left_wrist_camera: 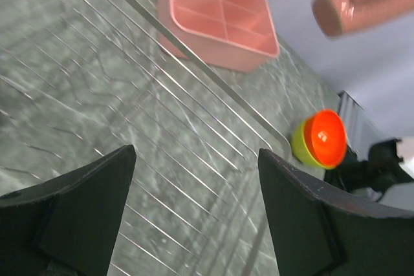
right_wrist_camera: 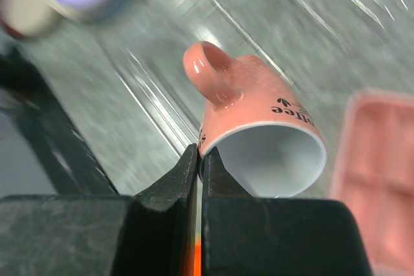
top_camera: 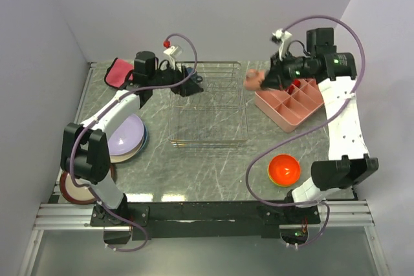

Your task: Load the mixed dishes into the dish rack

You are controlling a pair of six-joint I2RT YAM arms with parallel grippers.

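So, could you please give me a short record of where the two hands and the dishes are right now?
left hand: open, nothing between its fingers, over the far left corner of the dish rack
right hand: shut on the rim of the small pink cup, held off the table between the rack and the pink tray
orange bowl: nested in the yellow-green bowl, near the right arm's base
lavender plate: on a stack left of the rack
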